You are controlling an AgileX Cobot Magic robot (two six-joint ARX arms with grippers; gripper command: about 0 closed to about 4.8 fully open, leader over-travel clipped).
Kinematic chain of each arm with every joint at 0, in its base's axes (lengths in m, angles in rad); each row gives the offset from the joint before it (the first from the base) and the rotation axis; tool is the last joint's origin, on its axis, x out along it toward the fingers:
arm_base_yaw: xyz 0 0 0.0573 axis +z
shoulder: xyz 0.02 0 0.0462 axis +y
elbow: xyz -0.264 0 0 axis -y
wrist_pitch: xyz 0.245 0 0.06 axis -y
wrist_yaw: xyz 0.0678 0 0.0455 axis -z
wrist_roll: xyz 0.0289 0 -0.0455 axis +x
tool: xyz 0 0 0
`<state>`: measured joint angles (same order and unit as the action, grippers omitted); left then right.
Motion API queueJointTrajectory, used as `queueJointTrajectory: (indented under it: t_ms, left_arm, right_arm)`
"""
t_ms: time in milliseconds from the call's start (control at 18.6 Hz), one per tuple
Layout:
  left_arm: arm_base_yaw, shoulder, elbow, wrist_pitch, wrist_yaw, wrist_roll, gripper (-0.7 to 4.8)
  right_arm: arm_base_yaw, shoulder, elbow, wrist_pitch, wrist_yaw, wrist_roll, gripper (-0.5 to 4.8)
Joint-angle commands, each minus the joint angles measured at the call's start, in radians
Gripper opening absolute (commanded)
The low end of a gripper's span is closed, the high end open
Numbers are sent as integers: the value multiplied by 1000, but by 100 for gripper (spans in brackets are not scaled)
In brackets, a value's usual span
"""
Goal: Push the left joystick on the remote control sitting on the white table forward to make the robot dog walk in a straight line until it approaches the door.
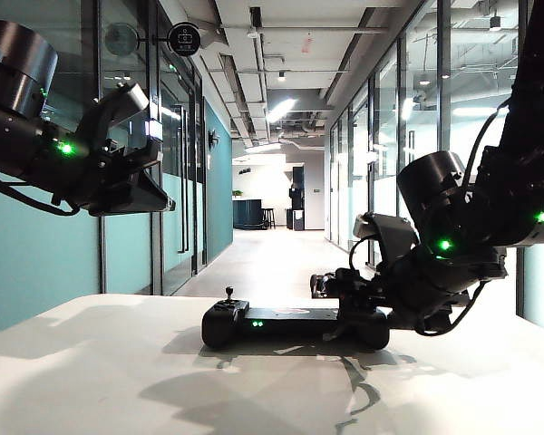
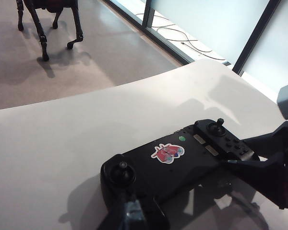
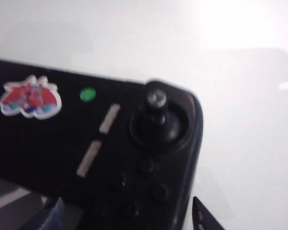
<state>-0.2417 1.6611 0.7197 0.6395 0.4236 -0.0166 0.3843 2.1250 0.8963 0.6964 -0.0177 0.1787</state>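
Remote control (image 1: 295, 324) lies flat on the white table (image 1: 91, 381), near its far edge in the exterior view, long side across the view, green lights lit on the near face. From the left wrist view: controller (image 2: 177, 160) carries a red cartoon sticker (image 2: 167, 153) at its centre, a green dot just beside it at 1 o'clock. Left joystick (image 2: 121, 168) stands upright on one bulging end; second stick (image 2: 219, 124) on the opposite end, a cluster of small buttons just beside it.

Right gripper (image 2: 259, 155) sits low at that second-stick end, dark fingers on either side of the controller's end; jaws wide, whether they press the casing I cannot tell. Right wrist view: stick (image 3: 157, 103) close under the camera, one fingertip (image 3: 204, 218) just off the casing's edge.

Left gripper (image 1: 150, 172) hangs high above the table, at 10 o'clock from the controller, well apart from it; jaws shut, empty.

Robot dog (image 2: 50, 21) stands on the floor beyond the table's far edge, only legs and underbody visible.
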Motion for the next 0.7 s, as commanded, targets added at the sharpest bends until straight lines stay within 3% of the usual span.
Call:
queueJointTrajectory:
  t_ms: [54,323,484,592,700]
  left_arm:
    - [0,-1,3,12,7,1,-6]
    - [0,-1,3,12,7,1,-6]
    - [0,-1,3,12,7,1,-6]
    - [0,-1,3,12,7,1,-6]
    - [0,-1,3,12,7,1,-6]
  right_arm:
    - [1,-5,2,-5,19,0,332]
    - [1,-4,2,-13,18,0,331]
    - [1,-3,2,-13,18,0,289]
    - [1,-3,2,-13,18,0,221]
    - [2,-4,2,-12,18,0,219]
